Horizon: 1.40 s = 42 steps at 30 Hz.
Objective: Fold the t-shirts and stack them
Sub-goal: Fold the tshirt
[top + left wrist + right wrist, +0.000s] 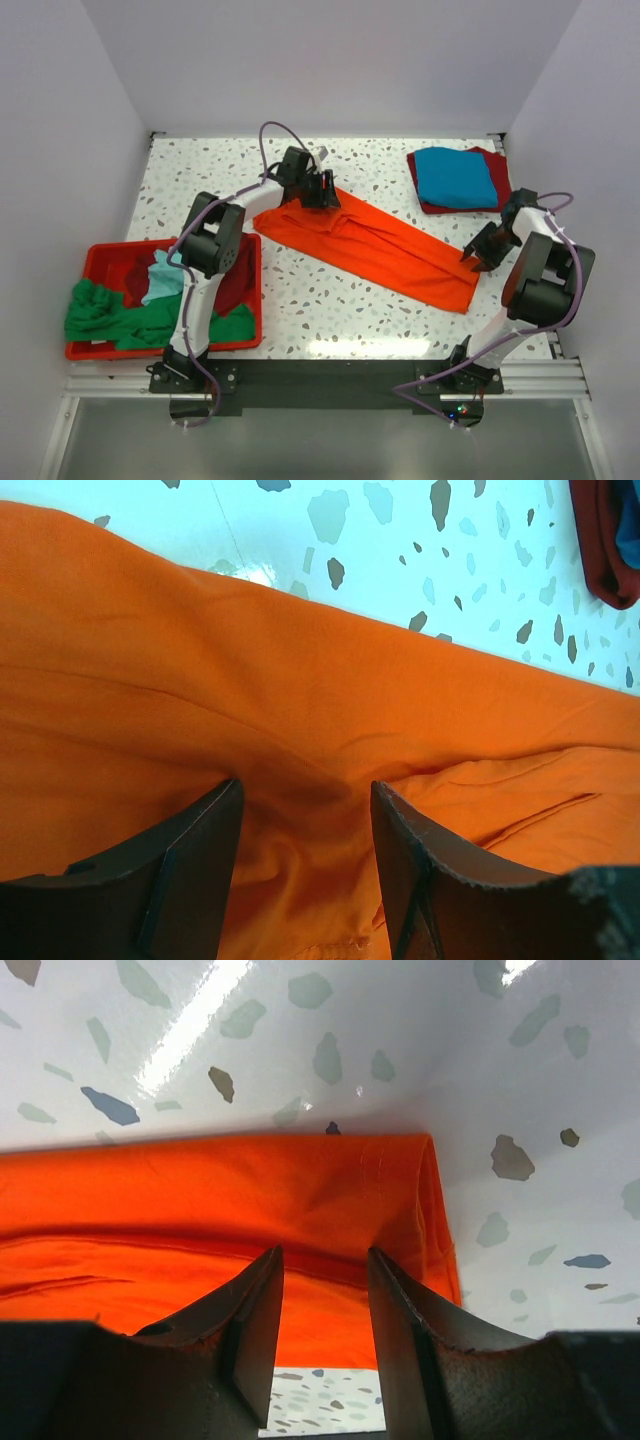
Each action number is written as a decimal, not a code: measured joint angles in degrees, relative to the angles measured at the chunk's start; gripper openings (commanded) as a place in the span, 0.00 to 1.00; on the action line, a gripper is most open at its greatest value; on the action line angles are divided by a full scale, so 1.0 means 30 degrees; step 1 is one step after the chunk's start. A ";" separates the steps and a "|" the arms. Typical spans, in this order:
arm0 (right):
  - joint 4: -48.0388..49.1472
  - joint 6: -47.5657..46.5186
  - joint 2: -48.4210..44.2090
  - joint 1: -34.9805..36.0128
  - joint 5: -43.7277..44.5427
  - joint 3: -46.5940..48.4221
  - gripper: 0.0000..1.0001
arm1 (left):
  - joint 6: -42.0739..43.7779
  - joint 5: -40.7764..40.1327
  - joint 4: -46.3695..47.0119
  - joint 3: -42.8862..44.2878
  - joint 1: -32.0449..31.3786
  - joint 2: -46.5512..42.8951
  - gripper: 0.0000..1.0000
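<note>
- My left gripper point(320, 190) has its jaws apart with orange cloth bunched in the gap; I cannot tell whether they pinch it; it sits on the far-left end of the orange t-shirt point(370, 245).
- My right gripper point(478, 258) has its jaws apart astride the shirt's near-right end, cloth between them; again I cannot tell if it grips.
- The shirt lies mid-table point(300, 300) as a long narrow strip; its long axis runs diagonally, far-left to near-right.
- The blue t-shirt point(455, 178) sits folded in the far-right corner; the green t-shirt point(100, 312) spills from the red bin point(100, 250) at left.
</note>
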 measured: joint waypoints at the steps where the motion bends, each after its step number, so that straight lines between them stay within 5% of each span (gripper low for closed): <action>1: -0.0036 0.0007 -0.0066 0.0000 -0.0029 -0.0022 0.43 | 0.0000 0.0000 0.0000 0.0000 0.0000 0.0000 0.59; 42: -0.2098 -0.1501 -0.1027 0.0299 -0.1515 -0.2091 0.43 | 0.0000 -0.0007 0.0160 -0.0029 0.0809 0.0007 0.59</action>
